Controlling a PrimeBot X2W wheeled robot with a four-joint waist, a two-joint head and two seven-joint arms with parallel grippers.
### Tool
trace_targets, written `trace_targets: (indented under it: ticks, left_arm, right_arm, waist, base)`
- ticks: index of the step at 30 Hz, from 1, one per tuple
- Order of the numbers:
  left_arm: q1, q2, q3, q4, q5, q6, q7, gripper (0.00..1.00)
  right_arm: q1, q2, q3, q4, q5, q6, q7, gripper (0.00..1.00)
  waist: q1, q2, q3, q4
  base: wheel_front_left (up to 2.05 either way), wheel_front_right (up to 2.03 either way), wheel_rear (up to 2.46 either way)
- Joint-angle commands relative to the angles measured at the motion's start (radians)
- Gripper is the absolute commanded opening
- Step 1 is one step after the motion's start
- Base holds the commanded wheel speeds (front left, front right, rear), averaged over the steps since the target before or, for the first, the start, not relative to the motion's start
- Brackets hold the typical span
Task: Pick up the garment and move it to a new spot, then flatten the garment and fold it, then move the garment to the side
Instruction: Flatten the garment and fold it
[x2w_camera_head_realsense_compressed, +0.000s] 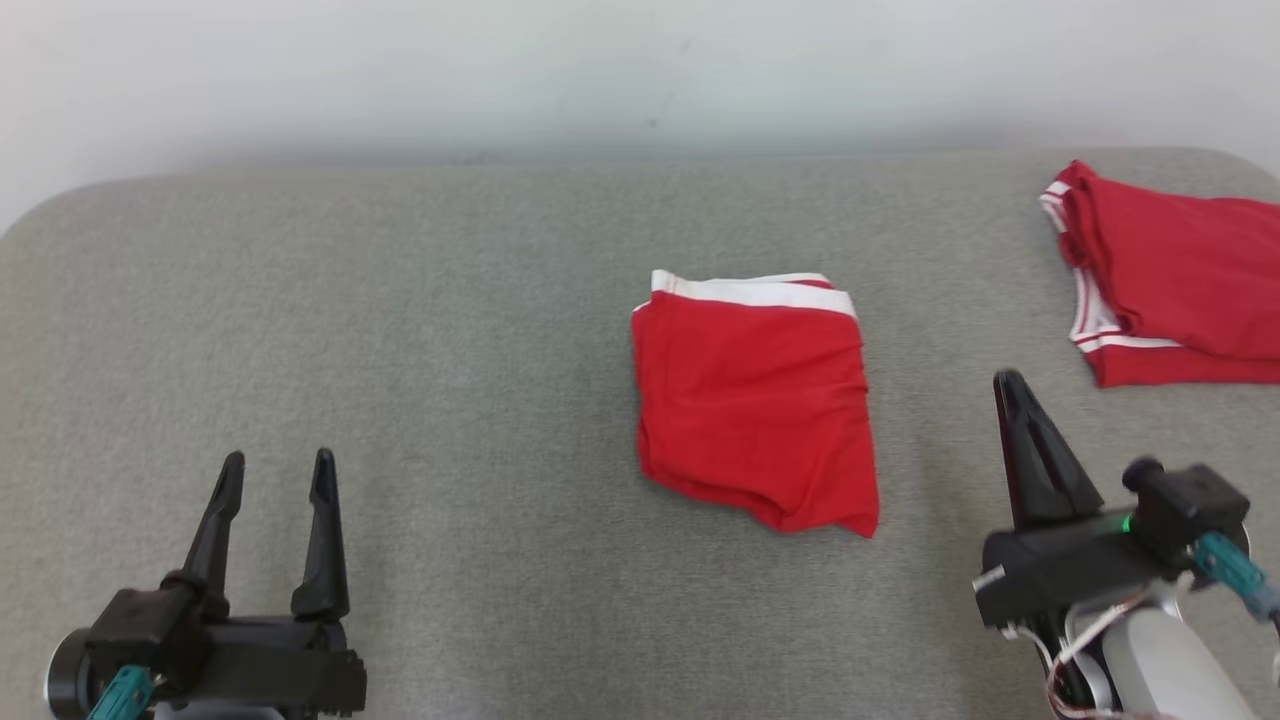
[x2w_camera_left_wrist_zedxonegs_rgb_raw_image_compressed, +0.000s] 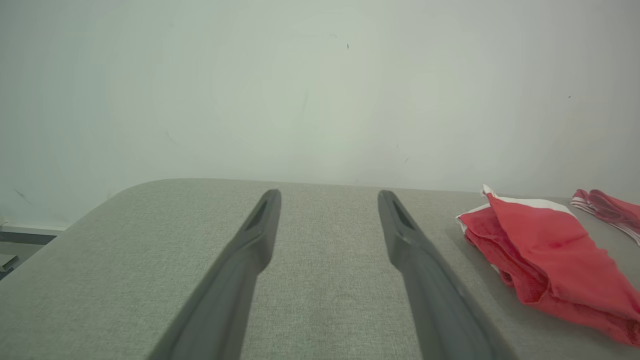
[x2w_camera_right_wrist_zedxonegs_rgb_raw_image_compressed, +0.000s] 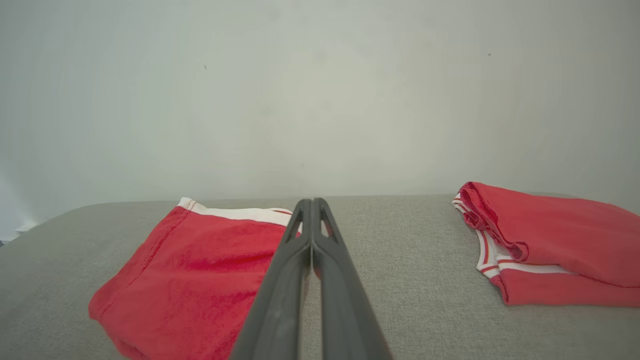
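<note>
Head view. Item: garment (x2w_camera_head_realsense_compressed: 755, 400), red soft fabric with a white band, folded into a compact rectangle. It lies flat mid-worktop (x2w_camera_head_realsense_compressed: 400, 300), nearer the right edge than the left, with the band toward the far edge.

Second red garment (x2w_camera_head_realsense_compressed: 1170, 280): folded, at the far right corner, well apart.

Handling, judged: light, soft and limp. The stacked layers are likely to slip or unfold if only the top ply is pinched.

Best hold: a folded side edge with all layers together, or both side edges at once. The near right corner looks loose.

Left end effector (x2w_camera_head_realsense_compressed: 278, 458): fingers spread, holding nothing, near the front left corner.

Right end effector (x2w_camera_head_realsense_compressed: 1008, 385): fingers pressed together with nothing between them, near the garment's right side.
</note>
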Motion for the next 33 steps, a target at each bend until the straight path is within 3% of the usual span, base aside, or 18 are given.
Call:
trace_targets:
  ticks: [1, 5, 8, 9, 10, 11, 33]
  left_arm:
    - [0.022, 0.005, 0.012, -0.006, 0.008, -0.003, 0.0, 1.0]
    - [0.048, 0.006, 0.028, -0.004, 0.012, -0.004, 0.0, 1.0]
    - [0.063, 0.005, 0.033, 0.003, 0.017, -0.005, 0.0, 1.0]
    - [0.068, 0.005, 0.033, 0.005, 0.02, -0.005, 0.0, 1.0]
    - [0.075, 0.005, 0.033, 0.006, 0.021, -0.005, 0.0, 1.0]
    - [0.083, 0.005, 0.032, 0.009, 0.021, -0.005, 0.0, 1.0]
    - [0.144, 0.012, 0.019, -0.011, 0.017, -0.005, 0.0, 1.0]
  right_arm:
    - [0.038, 0.001, -0.013, -0.017, -0.017, 0.002, -0.004, 0.0]
    - [0.1, 0.018, -0.034, -0.046, -0.041, 0.002, -0.004, 0.0]
    - [0.138, 0.031, -0.051, -0.063, -0.06, 0.002, -0.004, 0.47]
    - [0.152, 0.037, -0.058, -0.07, -0.064, 0.002, -0.004, 0.84]
    - [0.166, 0.042, -0.063, -0.077, -0.072, 0.002, -0.004, 0.97]
    - [0.179, 0.046, -0.067, -0.082, -0.08, 0.002, -0.004, 1.0]
    - [0.344, 0.124, -0.151, -0.153, -0.15, 0.002, 0.022, 1.0]
  waist:
    - [0.0, -0.0001, -0.028, -0.031]
    - [0.0, -0.0001, -0.046, -0.045]
    - [0.0, -0.0001, -0.06, -0.049]
    - [0.0, -0.0001, -0.066, -0.047]
    - [0.0, -0.0001, -0.071, -0.046]
    - [0.0, -0.0001, -0.077, -0.045]
    - [0.0, -0.0001, -0.119, -0.007]
  base:
    - [0.0, 0.0, 0.0]
    - [0.0, 0.0, 0.0]
    - [0.0, 0.0, 0.0]
    - [0.0, 0.0, 0.0]
    - [0.0, 0.0, 0.0]
    - [0.0, 0.0, 0.0]
    - [0.0, 0.0, 0.0]
